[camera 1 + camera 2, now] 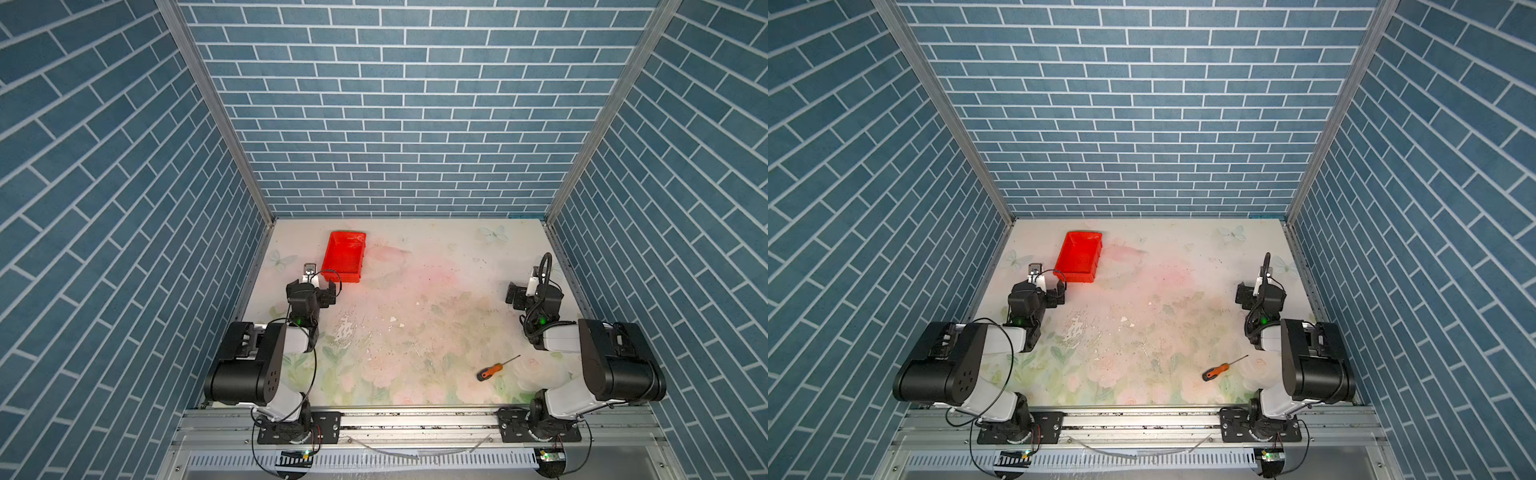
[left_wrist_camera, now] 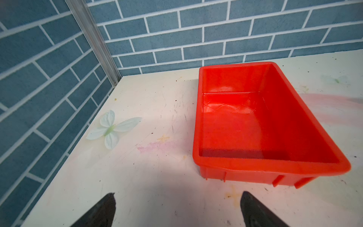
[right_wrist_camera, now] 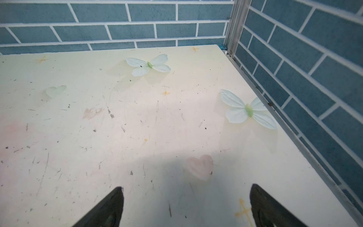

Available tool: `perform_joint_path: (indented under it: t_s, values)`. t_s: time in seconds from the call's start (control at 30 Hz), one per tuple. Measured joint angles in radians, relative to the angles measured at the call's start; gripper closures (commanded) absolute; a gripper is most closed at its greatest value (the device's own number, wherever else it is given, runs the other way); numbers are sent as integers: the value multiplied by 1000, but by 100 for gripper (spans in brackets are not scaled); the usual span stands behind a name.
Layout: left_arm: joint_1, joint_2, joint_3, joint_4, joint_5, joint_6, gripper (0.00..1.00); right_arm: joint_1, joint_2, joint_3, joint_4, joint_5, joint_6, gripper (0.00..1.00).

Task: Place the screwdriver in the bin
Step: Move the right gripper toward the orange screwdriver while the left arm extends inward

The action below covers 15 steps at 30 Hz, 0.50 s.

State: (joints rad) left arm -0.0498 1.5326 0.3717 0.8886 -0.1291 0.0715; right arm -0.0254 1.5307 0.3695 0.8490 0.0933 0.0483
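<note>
Screwdriver [image 1: 492, 371] is lying flat on the table [image 1: 415, 299], down at the near edge on the right side. Its orange handle and black butt point near-left, and the thin shaft points far-right.

The bin [image 1: 343, 254] is way over at the far left, so bin and screwdriver are well apart, pretty much on opposite corners. It's the red tray, sitting flat with its long side running near to far. The left wrist view looks straight into it, and it's empty, just bare red floor and walls.

The left gripper [image 2: 177, 196] sits just on the near side of the bin's near wall. It's close but not touching, and its jaws are spread wide with only tabletop between them.

The right gripper [image 3: 186, 188] is out by the right wall, farther back than the screwdriver and well apart from it. Its jaws are also spread wide over bare table, and a couple of butterfly decals [image 3: 248, 110] lie beyond them.
</note>
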Motion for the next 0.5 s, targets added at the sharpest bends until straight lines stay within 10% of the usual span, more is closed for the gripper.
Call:
perform_joint_path:
  t_s: [0.5]
  values:
    - [0,0,-2,5,0,0,0,0,0,0,0,0,0,1]
